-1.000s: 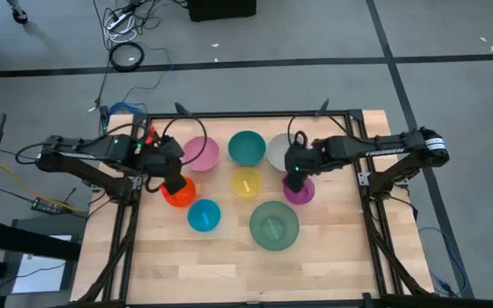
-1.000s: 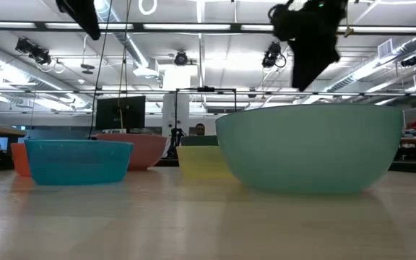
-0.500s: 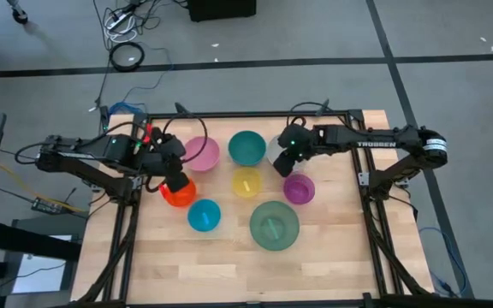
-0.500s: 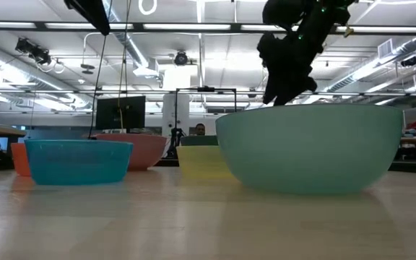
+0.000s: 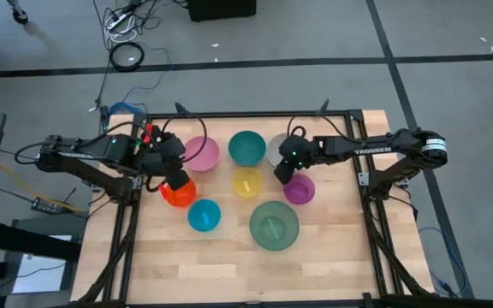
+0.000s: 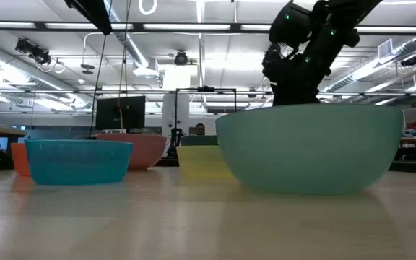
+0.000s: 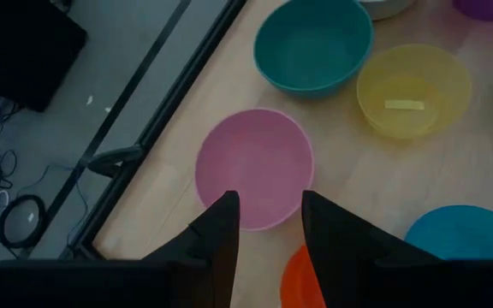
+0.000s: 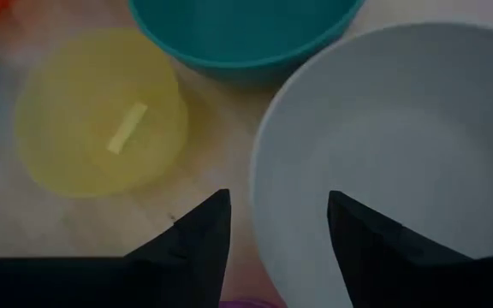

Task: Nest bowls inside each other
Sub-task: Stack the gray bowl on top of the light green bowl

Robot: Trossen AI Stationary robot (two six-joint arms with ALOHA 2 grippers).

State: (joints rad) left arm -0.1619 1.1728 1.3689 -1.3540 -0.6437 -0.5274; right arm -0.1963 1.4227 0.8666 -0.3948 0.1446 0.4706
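Note:
Eight bowls stand on their bases on the wooden table: pink (image 5: 201,152), teal (image 5: 246,147), white-grey (image 5: 276,145), yellow (image 5: 246,182), purple (image 5: 299,189), orange (image 5: 178,193), light blue (image 5: 204,215) and the large green one (image 5: 274,225). My right gripper (image 8: 279,224) is open, slanting down over the white-grey bowl (image 8: 400,154), whose left rim (image 8: 259,197) lies between the fingers. I cannot see that it touches. My left gripper (image 7: 268,229) hangs open above the orange bowl's (image 7: 302,282) edge, next to the pink bowl (image 7: 253,167), holding nothing.
Black frame rails (image 5: 123,231) run along the table's left and right sides, and cables (image 5: 127,56) lie on the floor beyond the far edge. Bare wood (image 5: 246,269) stretches along the near edge. In the low view the green bowl (image 6: 309,148) hides my right fingertips.
My right gripper has left the spot above the purple bowl. It has gone mainly left and down, tipping steeper, and now sits low over the white-grey bowl's rim. No bowl has moved.

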